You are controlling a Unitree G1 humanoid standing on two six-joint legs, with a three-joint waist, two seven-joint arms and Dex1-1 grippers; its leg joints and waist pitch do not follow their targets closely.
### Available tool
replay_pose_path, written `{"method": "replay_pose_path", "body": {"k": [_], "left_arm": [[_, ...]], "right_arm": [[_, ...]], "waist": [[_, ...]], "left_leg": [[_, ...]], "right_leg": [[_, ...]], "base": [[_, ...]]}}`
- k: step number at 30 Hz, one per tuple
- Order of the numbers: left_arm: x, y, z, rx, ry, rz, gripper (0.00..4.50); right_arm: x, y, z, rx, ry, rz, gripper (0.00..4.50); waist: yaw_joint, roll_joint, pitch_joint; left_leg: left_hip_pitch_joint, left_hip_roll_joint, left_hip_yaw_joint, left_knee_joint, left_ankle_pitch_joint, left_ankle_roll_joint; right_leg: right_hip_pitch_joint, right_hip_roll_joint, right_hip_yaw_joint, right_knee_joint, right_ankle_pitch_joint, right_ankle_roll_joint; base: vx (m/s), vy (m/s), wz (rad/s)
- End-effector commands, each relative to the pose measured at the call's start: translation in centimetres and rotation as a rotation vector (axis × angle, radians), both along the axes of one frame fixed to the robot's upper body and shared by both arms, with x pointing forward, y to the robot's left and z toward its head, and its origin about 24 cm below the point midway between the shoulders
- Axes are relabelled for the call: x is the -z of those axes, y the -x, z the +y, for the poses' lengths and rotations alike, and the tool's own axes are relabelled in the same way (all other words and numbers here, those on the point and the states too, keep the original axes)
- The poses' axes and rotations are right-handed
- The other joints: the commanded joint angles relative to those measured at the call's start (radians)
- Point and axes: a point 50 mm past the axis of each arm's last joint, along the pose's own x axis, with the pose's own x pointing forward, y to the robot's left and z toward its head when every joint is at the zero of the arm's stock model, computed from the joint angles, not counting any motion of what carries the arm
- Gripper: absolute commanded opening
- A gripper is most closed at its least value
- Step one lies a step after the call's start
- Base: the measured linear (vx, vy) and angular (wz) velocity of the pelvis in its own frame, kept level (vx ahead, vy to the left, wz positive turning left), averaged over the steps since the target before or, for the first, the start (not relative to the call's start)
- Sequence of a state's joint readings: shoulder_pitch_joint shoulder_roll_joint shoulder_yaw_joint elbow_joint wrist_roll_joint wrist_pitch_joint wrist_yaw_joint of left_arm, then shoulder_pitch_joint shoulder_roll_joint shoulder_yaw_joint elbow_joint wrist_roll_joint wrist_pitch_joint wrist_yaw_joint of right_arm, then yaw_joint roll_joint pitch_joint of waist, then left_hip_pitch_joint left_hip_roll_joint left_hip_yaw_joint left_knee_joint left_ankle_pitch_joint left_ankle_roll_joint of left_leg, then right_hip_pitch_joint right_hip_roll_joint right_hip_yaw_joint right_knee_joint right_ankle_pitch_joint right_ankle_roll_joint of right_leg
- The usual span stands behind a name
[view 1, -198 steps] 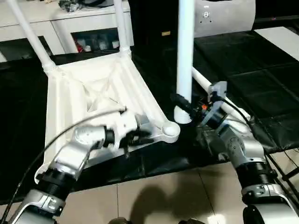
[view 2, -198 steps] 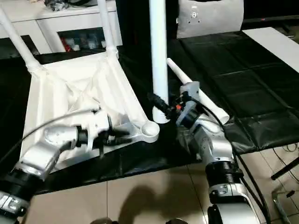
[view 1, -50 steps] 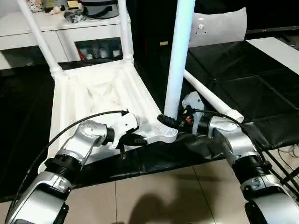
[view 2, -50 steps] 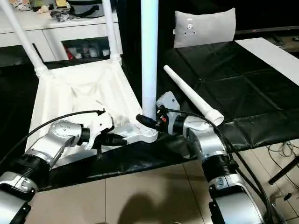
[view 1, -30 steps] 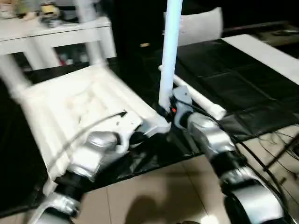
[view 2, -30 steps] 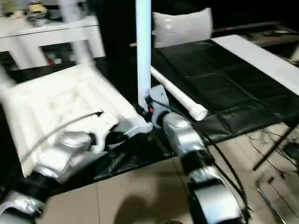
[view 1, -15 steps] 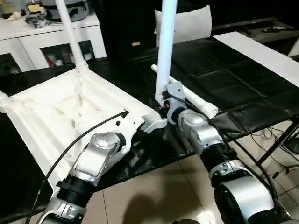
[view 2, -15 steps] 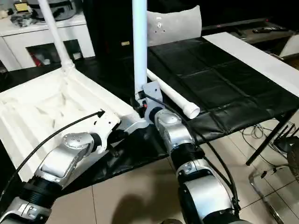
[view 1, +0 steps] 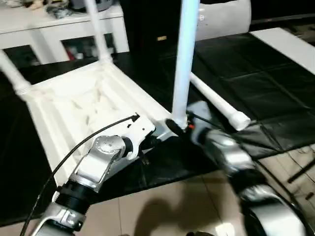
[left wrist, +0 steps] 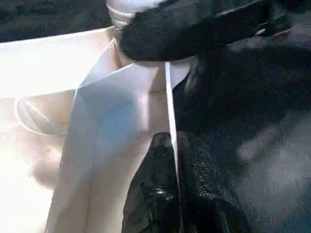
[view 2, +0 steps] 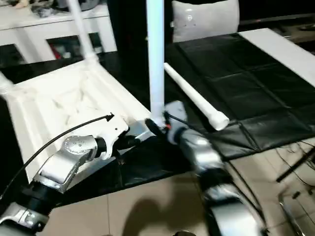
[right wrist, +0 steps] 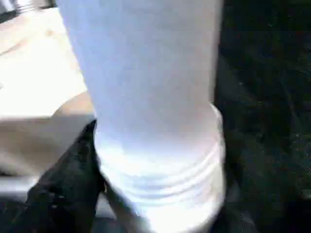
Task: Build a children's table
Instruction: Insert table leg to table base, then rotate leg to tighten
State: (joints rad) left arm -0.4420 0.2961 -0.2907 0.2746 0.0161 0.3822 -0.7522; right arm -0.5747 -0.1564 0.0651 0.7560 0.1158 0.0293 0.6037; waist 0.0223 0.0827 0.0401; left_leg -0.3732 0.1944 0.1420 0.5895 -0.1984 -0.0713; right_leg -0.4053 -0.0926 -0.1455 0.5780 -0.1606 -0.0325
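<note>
The white tabletop (view 1: pixel 83 105) lies underside up on the black mat, with two legs (view 1: pixel 97 27) standing in its far corners. My left gripper (view 1: pixel 147 143) is shut on the thin near edge of the tabletop (left wrist: pixel 146 97), its black fingers (left wrist: pixel 199 170) pinching the rim. A third leg (view 1: pixel 186 64) stands upright at the near right corner socket, with my right gripper (view 1: pixel 178 127) shut around its lower end. Its ribbed end (right wrist: pixel 160 170) shows above the socket. The fourth leg (view 1: pixel 216 103) lies loose on the mat to the right.
A white cabinet (view 1: pixel 49 34) with glass doors stands behind the tabletop. A pale cushion (view 1: pixel 224 19) sits at the back, and a white board (view 1: pixel 290 44) at the far right. The black mat (view 1: pixel 256 73) ends at a tiled floor (view 1: pixel 172 206) in front.
The head camera has shifted a little. The upright leg's lower end has gone from beside the corner socket to onto it. My right forearm is blurred in motion; my left gripper keeps its hold.
</note>
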Motion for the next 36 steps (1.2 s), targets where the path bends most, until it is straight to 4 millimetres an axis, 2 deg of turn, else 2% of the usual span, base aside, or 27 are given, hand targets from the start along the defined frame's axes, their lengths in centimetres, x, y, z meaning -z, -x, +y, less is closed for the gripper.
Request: {"method": "replay_pose_path", "body": {"k": [1, 2, 3, 4, 5, 7, 13, 18, 21, 22, 26, 27, 32, 36], "left_arm": [[-0.4, -0.4, 1.2, 0.042, -0.045, -0.038, 0.00], [-0.3, -0.3, 1.4, 0.076, -0.055, -0.037, 0.00], [-0.2, -0.3, 1.5, 0.096, -0.061, -0.036, 0.00], [-0.1, -0.1, 1.8, 0.138, -0.073, -0.021, 0.00], [-0.1, 0.0, 2.0, 0.160, -0.080, -0.015, 0.00], [-0.1, 0.1, 2.2, 0.200, -0.091, -0.003, 0.00], [0.1, 0.7, 2.8, 0.337, -0.137, 0.024, 0.00], [0.2, 1.3, 2.9, 0.470, -0.172, 0.049, 0.00], [0.3, 1.7, 2.8, 0.532, -0.187, 0.069, 0.00], [0.3, 1.7, 2.7, 0.542, -0.189, 0.072, 0.00], [0.4, 1.8, 2.6, 0.574, -0.188, 0.071, 0.00], [0.4, 1.8, 2.5, 0.579, -0.188, 0.072, 0.00], [0.5, 1.9, 2.5, 0.590, -0.188, 0.077, 0.00], [0.6, 1.9, 2.5, 0.596, -0.186, 0.085, 0.00]], "right_arm": [[0.2, 0.7, -1.5, -0.030, 0.023, -0.010, 4.29], [-0.2, 0.9, -2.1, -0.055, 0.019, -0.027, 4.37], [-0.4, 1.0, -2.4, -0.071, 0.018, -0.036, 4.42], [-0.9, 1.2, -3.2, -0.100, 0.031, -0.065, 4.47], [-1.1, 1.3, -3.4, -0.120, 0.032, -0.071, 4.47], [-1.6, 1.5, -3.9, -0.163, 0.036, -0.085, 4.47], [-3.2, 2.1, -4.5, -0.319, 0.050, -0.115, 4.47], [-3.6, 2.7, -4.4, -0.517, 0.130, -0.091, 4.47], [-3.6, 2.6, -4.1, -0.588, 0.167, -0.078, 4.47], [-3.5, 2.6, -4.0, -0.597, 0.172, -0.074, 4.19], [-3.5, 2.5, -3.3, -0.638, 0.155, -0.044, 3.97], [-3.5, 2.5, -3.1, -0.655, 0.137, -0.030, 3.85], [-3.3, 2.6, -2.8, -0.694, 0.108, 0.002, 3.46], [-3.1, 2.6, -2.6, -0.722, 0.086, 0.025, 3.15]], "waist": [[0.008, 0.005, -0.064], [0.013, 0.009, -0.064], [0.014, 0.005, -0.062], [0.015, 0.005, -0.063], [0.018, 0.011, -0.063], [0.019, 0.007, -0.064], [0.026, 0.008, -0.066], [0.045, 0.008, -0.068], [0.059, 0.001, -0.069], [0.061, 0.002, -0.068], [0.066, 0.000, -0.069], [0.066, -0.003, -0.070], [0.070, -0.001, -0.073], [0.074, -0.005, -0.074]], "left_leg": [[-0.002, 0.027, 0.004, -0.059, -0.147, 0.121], [0.000, 0.030, 0.003, -0.062, -0.172, 0.105], [0.001, 0.030, 0.003, -0.064, -0.189, 0.097], [0.001, 0.031, 0.002, -0.064, -0.191, 0.094], [0.003, 0.032, 0.001, -0.065, -0.197, 0.089], [0.003, 0.032, 0.001, -0.065, -0.192, 0.089], [0.001, 0.029, 0.005, -0.058, -0.153, 0.115], [0.005, 0.034, 0.007, -0.056, -0.145, 0.120], [0.004, 0.034, 0.007, -0.056, -0.138, 0.115], [0.005, 0.034, 0.008, -0.056, -0.139, 0.113], [0.005, 0.033, 0.009, -0.055, -0.137, 0.107], [0.005, 0.034, 0.009, -0.055, -0.132, 0.106], [0.006, 0.035, 0.009, -0.052, -0.106, 0.117], [0.004, 0.034, 0.009, -0.050, -0.091, 0.122]], "right_leg": [[0.072, -0.060, 0.058, -0.060, -0.155, -0.198], [0.071, -0.061, 0.059, -0.061, -0.192, -0.186], [0.072, -0.058, 0.059, -0.066, -0.211, -0.173], [0.072, -0.059, 0.060, -0.063, -0.211, -0.173], [0.071, -0.059, 0.060, -0.063, -0.221, -0.173], [0.071, -0.058, 0.062, -0.061, -0.211, -0.177], [0.072, -0.056, 0.062, -0.057, -0.179, -0.186], [0.068, -0.057, 0.064, -0.054, -0.173, -0.198], [0.069, -0.059, 0.065, -0.050, -0.180, -0.200], [0.068, -0.059, 0.066, -0.052, -0.189, -0.198], [0.068, -0.058, 0.067, -0.051, -0.199, -0.191], [0.068, -0.058, 0.068, -0.050, -0.200, -0.191], [0.067, -0.057, 0.068, -0.045, -0.172, -0.198], [0.068, -0.058, 0.068, -0.043, -0.168, -0.198]], "base": [[0.000, 0.000, 0.00], [0.000, 0.000, 0.00], [0.000, 0.000, 0.00], [0.000, 0.000, 0.00], [0.000, 0.000, 0.00], [0.000, 0.000, 0.00], [0.000, 0.000, 0.00], [0.000, 0.000, 0.00], [0.000, 0.000, 0.00], [0.000, 0.000, 0.00], [0.000, 0.000, 0.00], [0.000, 0.000, 0.00], [0.000, 0.000, 0.00], [0.000, 0.000, 0.00]]}}
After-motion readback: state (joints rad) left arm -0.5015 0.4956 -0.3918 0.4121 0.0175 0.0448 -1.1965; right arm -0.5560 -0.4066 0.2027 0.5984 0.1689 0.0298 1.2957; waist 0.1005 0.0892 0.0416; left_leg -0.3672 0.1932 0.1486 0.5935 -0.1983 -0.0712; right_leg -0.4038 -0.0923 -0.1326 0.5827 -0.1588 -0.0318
